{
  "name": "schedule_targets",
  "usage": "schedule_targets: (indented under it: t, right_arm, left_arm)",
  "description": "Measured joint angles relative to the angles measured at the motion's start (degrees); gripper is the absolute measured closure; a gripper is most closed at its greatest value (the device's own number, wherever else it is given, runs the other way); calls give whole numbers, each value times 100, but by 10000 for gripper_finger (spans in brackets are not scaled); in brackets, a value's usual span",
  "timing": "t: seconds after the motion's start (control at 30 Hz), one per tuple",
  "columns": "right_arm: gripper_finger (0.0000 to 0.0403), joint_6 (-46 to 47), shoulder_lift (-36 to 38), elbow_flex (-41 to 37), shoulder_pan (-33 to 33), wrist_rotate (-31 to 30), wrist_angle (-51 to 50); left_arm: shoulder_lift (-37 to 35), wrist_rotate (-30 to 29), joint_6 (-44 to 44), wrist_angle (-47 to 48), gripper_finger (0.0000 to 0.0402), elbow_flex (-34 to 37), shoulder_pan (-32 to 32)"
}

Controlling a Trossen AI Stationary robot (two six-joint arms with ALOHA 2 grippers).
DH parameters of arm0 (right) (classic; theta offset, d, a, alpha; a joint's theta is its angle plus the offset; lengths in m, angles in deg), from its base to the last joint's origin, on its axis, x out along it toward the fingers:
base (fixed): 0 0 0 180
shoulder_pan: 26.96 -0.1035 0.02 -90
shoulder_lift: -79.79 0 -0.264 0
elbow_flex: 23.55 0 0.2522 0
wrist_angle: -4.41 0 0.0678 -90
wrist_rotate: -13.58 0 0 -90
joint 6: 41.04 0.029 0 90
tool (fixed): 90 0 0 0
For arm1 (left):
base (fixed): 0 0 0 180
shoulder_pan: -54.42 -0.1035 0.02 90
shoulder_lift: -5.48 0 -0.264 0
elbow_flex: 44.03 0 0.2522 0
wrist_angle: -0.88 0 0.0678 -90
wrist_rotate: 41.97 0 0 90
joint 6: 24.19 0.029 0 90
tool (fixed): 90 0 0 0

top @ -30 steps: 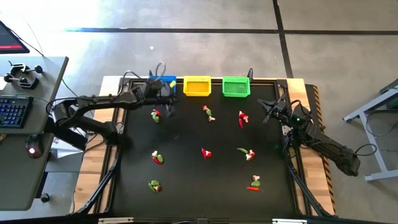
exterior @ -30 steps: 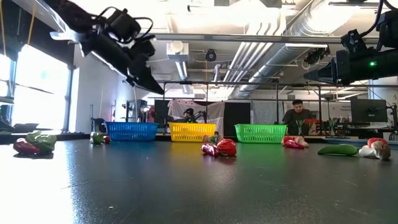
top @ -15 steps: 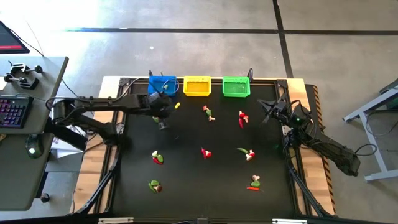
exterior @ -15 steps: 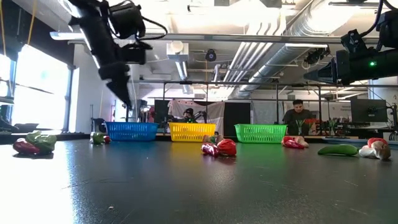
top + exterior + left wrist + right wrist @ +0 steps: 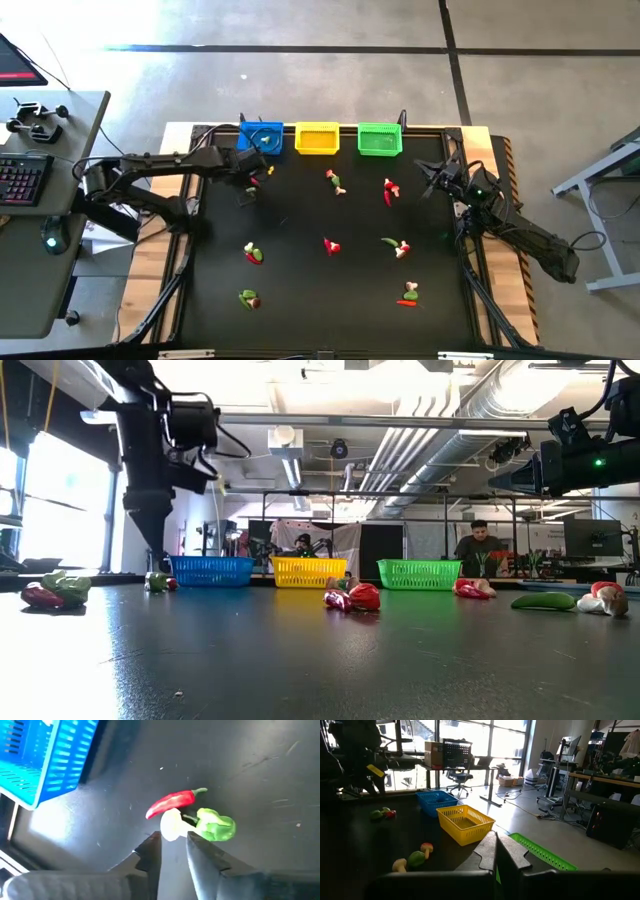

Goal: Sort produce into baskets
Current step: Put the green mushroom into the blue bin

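Note:
Three baskets stand in a row at the far edge: blue (image 5: 261,137), yellow (image 5: 317,138), green (image 5: 379,139). Just in front of the blue basket (image 5: 40,755) lies a small cluster of produce: a red chili (image 5: 172,801), a whitish piece (image 5: 171,825) and a green piece (image 5: 216,826). My left gripper (image 5: 174,845) hangs open a little above this cluster, pointing steeply down, with the whitish piece just beyond its fingertips. In the low view my left gripper (image 5: 156,550) is clear of the table. My right gripper (image 5: 496,855) rests shut and level at the table's right edge (image 5: 432,185).
More small produce groups lie across the black table: two in front of the yellow and green baskets (image 5: 335,181) (image 5: 389,189), three in the middle row (image 5: 253,253) (image 5: 331,245) (image 5: 397,246), two near the front (image 5: 248,297) (image 5: 408,293). A person sits in the room beyond (image 5: 480,545).
My left gripper has come away from over the blue basket toward the table's near and left side. It has sunk a little and tipped from slanting down to pointing steeply down, and now stands over the chili cluster. The produce and baskets have not moved.

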Motion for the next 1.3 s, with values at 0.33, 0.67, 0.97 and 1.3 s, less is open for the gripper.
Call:
schedule_targets:
  t: [0.33, 0.67, 0.97, 1.3]
  right_arm:
    - [402, -1, 0, -1, 0, 0, 0]
    - [402, -2, 0, 0, 0, 0, 0]
    - [402, -2, 0, 0, 0, 0, 0]
    - [402, 0, 0, 0, 0, 2, 0]
  left_arm:
    - [91, 292, 177, -321, 291, 324, -425]
    - [672, 253, 338, -725, 291, 398, -512]
    - [804, 242, 425, -798, 321, 389, -512]
    - [587, -459, 515, -678, 394, 368, -514]
